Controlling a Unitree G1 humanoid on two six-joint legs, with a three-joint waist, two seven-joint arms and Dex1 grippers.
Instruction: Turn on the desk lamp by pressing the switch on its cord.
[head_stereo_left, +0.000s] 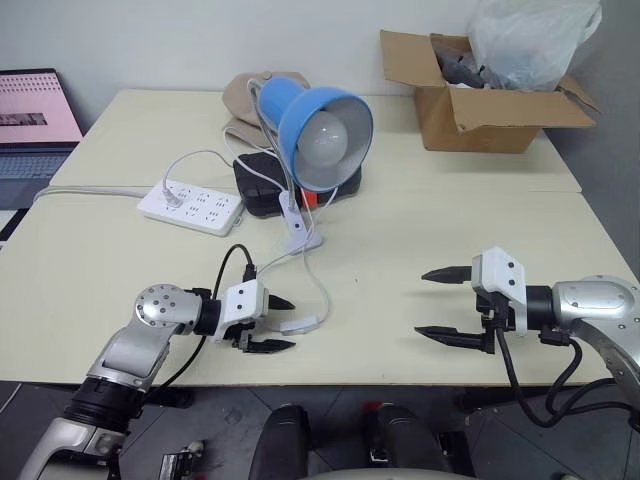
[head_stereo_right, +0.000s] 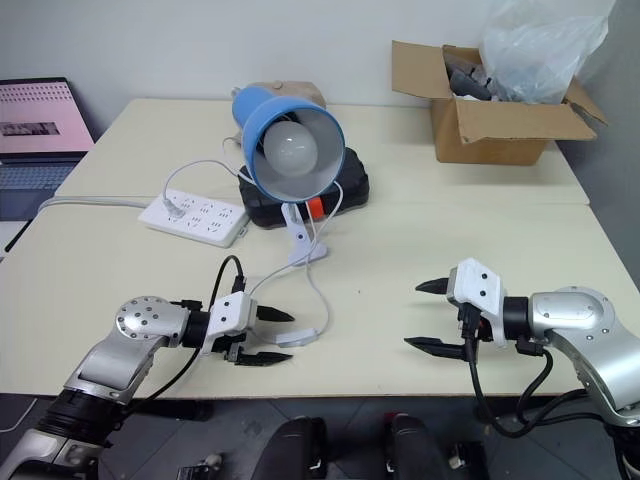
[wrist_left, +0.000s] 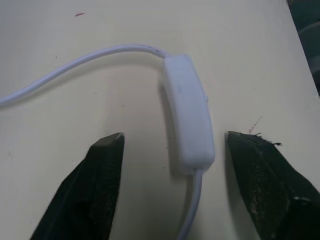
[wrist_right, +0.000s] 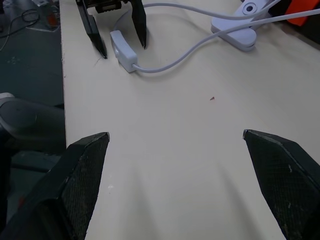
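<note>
The desk lamp (head_stereo_left: 322, 125), with its blue shade and white bulb unlit, stands on a white clip base (head_stereo_left: 300, 235) at mid-table. Its thin white cord (head_stereo_left: 318, 285) runs down toward the front edge to the switch (head_stereo_left: 300, 324), a small white oblong lying flat. My left gripper (head_stereo_left: 283, 323) is open, one black finger on each side of the switch (wrist_left: 189, 115), with a gap on both sides. My right gripper (head_stereo_left: 428, 303) hovers open and empty over bare table to the right, pointing at the left gripper (wrist_right: 117, 30).
A white power strip (head_stereo_left: 190, 205) lies left of the lamp, with a black box (head_stereo_left: 262, 185) behind the clip base. A cardboard box (head_stereo_left: 480, 100) with a plastic bag sits at the back right. A laptop (head_stereo_left: 35, 120) stands beyond the table's left edge.
</note>
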